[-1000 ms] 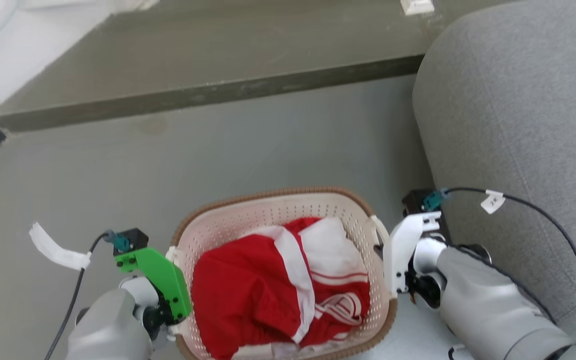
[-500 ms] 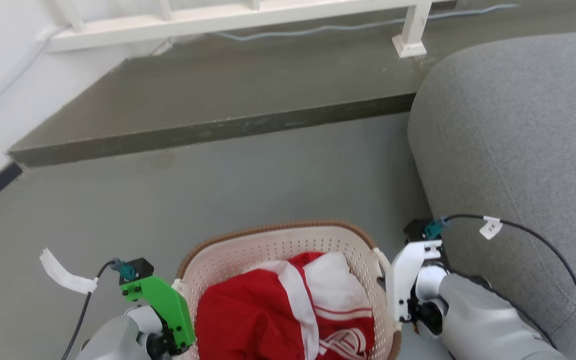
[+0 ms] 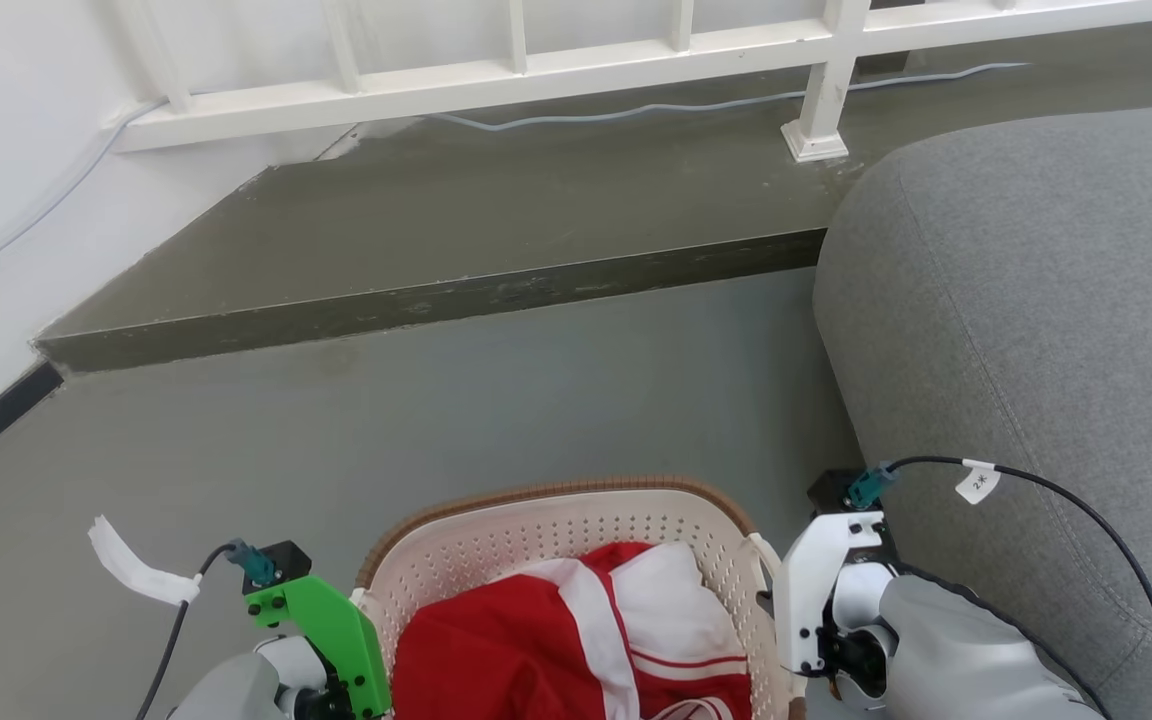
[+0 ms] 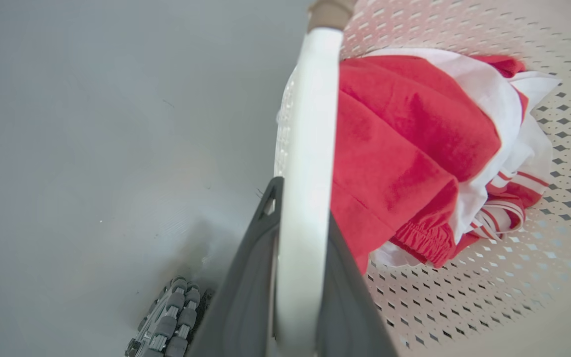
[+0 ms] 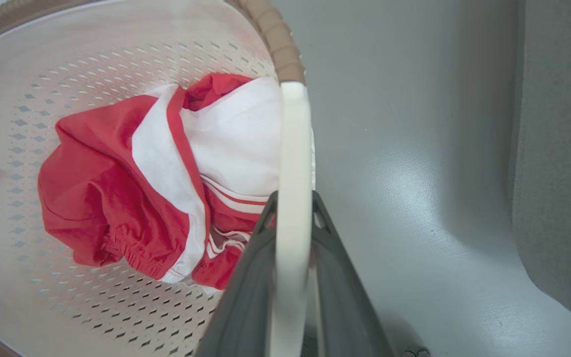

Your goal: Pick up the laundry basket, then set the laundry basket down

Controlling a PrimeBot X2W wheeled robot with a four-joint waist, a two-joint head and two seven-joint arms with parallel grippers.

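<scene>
Laundry basket [image 3: 536,495], with red-and-white clothes [image 3: 496,660], was held over the grey floor [image 3: 436,420] beside the sofa [image 3: 1036,300]. The left tool [image 4: 305,208] was clamped on one white loop handle [image 4: 310,124], the right tool [image 5: 293,198] on the opposite handle [image 5: 293,148]. Level, matched arm motion should avoid tilting it.
</scene>
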